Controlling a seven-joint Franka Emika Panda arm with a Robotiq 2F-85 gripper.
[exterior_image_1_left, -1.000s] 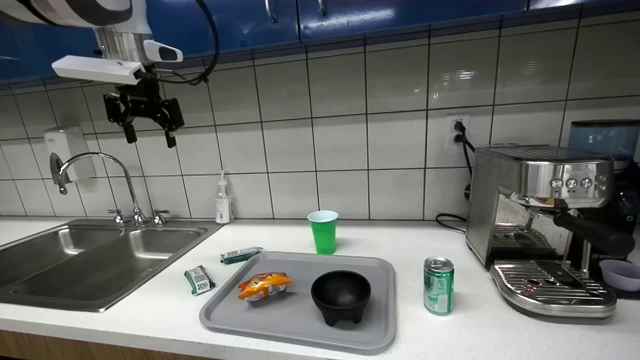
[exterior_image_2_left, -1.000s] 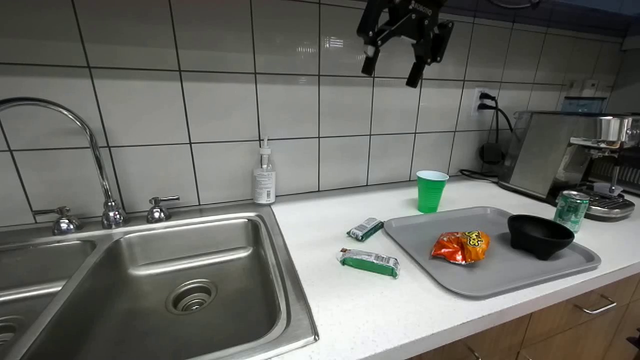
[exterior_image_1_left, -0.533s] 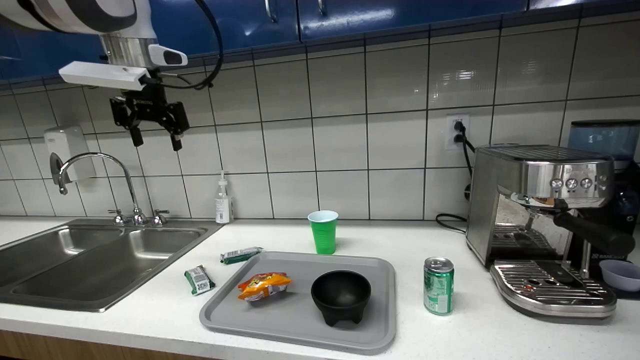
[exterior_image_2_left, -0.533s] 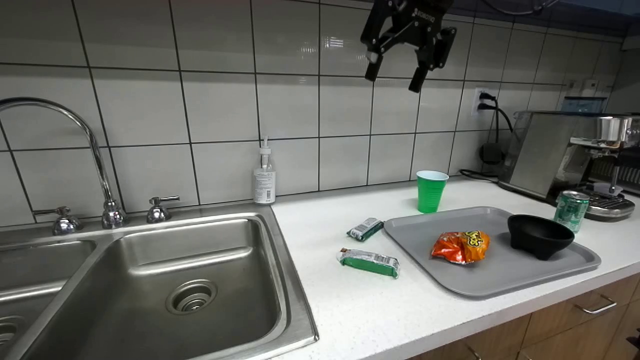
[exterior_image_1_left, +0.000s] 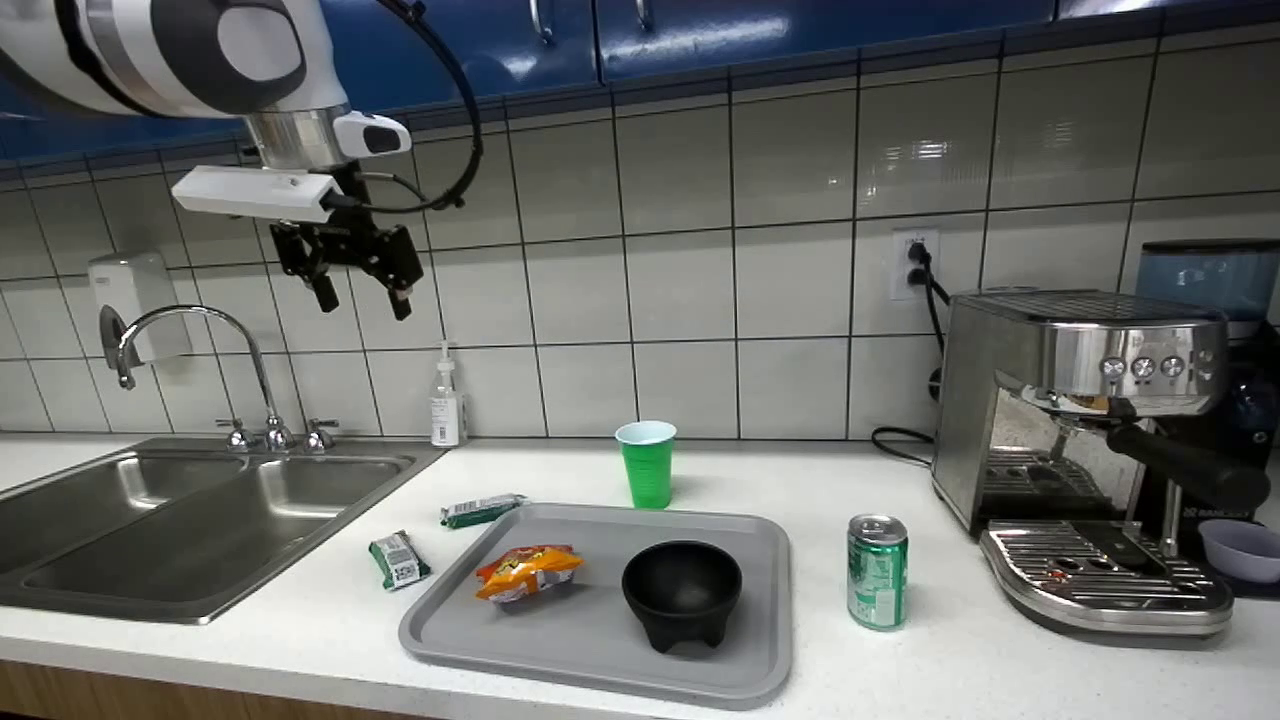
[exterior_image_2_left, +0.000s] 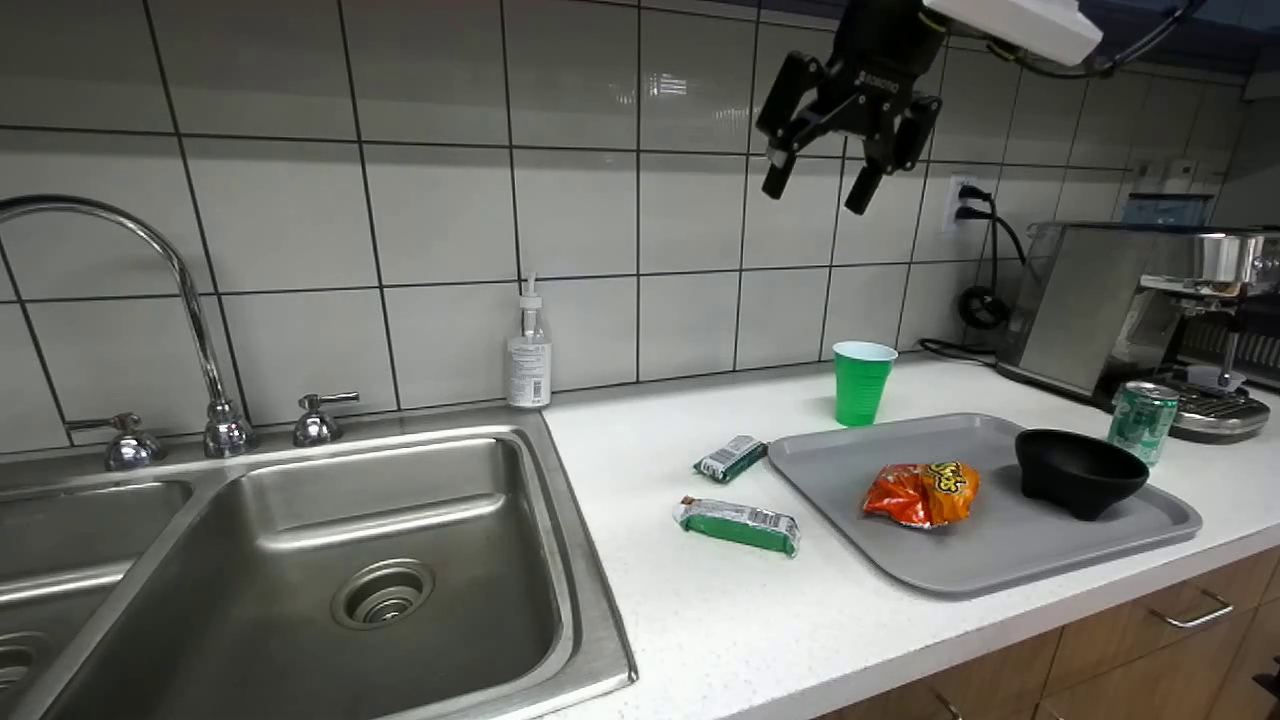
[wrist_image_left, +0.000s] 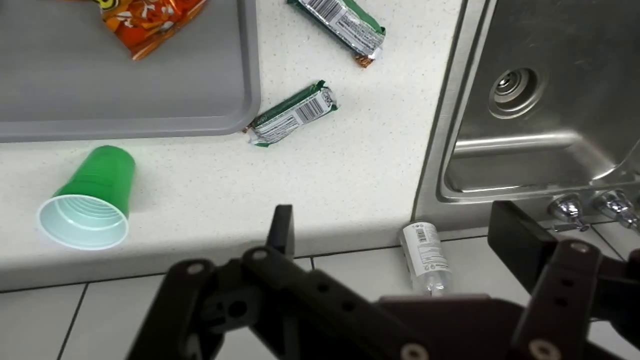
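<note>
Gripper (exterior_image_1_left: 365, 308) tipped downward, jaws spread wide, hangs well above the white counter (exterior_image_1_left: 955, 670) from a robot arm (exterior_image_1_left: 210, 65) entering at upper left of an exterior view. Below, two green-wrapped bars (wrist_image_left: 292, 117) lie between sink (wrist_image_left: 445, 115) and gray tray (exterior_image_1_left: 560, 650); a green cup (exterior_image_1_left: 648, 472) and can (exterior_image_1_left: 878, 572) stand farther off, then the coffee machine (exterior_image_1_left: 1085, 350).

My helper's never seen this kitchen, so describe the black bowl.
Between the sink and coffee machine, a gray tray lies on the white counter. The bowl stands on it near an orange bag: unlike that, it's black, round and footed.
</note>
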